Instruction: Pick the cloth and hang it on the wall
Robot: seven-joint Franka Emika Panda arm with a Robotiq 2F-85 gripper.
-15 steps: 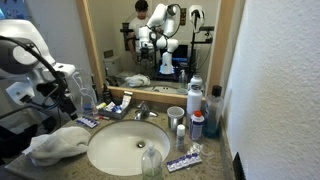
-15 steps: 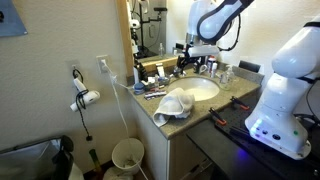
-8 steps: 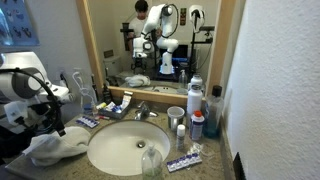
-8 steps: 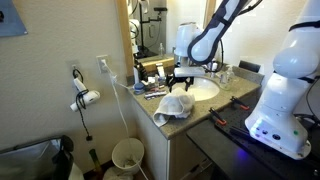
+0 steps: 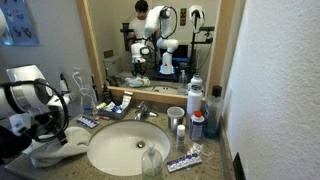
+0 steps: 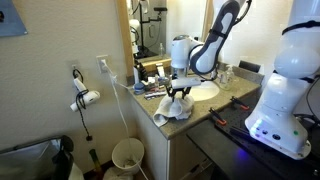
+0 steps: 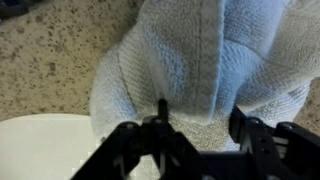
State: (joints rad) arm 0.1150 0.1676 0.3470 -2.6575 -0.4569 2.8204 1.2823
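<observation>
The cloth (image 7: 200, 70) lies bunched on the counter (image 7: 50, 60), at its corner just beside the sink (image 7: 40, 150). My wrist view fills with it: white terry with a stitched hem running down the middle, a detail neither outside camera gives me. From there I also see the gripper (image 7: 188, 130) partly closed, one finger on each side of the lower fold; I cannot tell whether the tips touch the fabric. In both exterior views the cloth (image 5: 55, 150) (image 6: 178, 108) is only a pale heap, but they show what the wrist camera misses: the arm bent down over it, with the gripper (image 6: 179, 93) directly above. In an exterior view I get the mirror (image 5: 160, 40) behind the sink (image 5: 120, 150), with the arm and a person (image 5: 141, 12) reflected in it. It also shows the bottles (image 5: 197, 124) clustered at the far side of the basin from the cloth. Only an exterior view shows the hair dryer (image 6: 85, 97) on the wall and the bin (image 6: 127, 155) on the floor below the counter's end. I count one cloth, one sink, one arm, one bin, one hair dryer and at least three bottles.
</observation>
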